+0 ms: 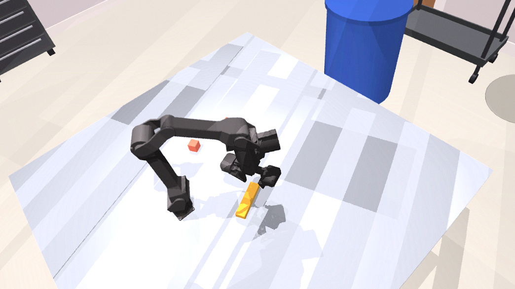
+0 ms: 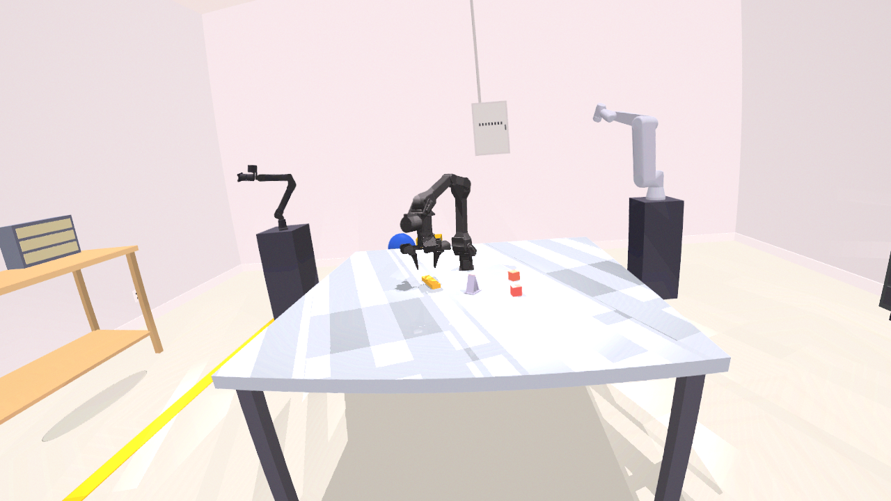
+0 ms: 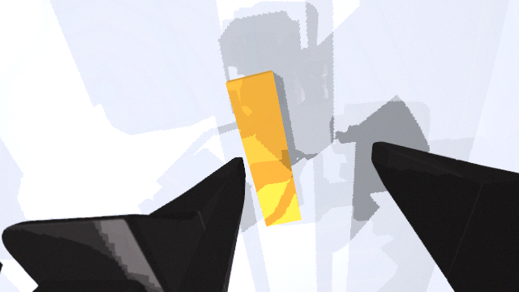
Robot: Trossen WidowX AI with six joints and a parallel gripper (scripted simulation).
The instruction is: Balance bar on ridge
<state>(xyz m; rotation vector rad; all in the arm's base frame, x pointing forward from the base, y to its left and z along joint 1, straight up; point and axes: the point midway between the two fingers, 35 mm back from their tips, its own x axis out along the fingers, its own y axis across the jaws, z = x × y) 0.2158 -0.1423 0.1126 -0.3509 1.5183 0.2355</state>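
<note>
The yellow bar (image 1: 247, 200) (image 2: 431, 282) (image 3: 263, 150) lies flat on the table (image 1: 382, 198) (image 2: 498, 355). My gripper (image 1: 249, 172) (image 2: 426, 264) (image 3: 306, 158) is open and empty. It hangs just above the bar's near end, with the bar closer to the left finger in the wrist view. The ridge (image 2: 472, 284) is a small pale grey wedge that stands on the table to the right of the bar, apart from it. In the top view the ridge is hidden behind the arm.
Two red cubes (image 2: 513, 274) (image 2: 516, 290) sit right of the ridge; one red cube (image 1: 193, 145) shows behind the arm. A blue barrel (image 1: 365, 35) and a black cart (image 1: 477, 3) stand off the table. Two pedestals (image 2: 286, 261) (image 2: 653, 243) with other arms flank it.
</note>
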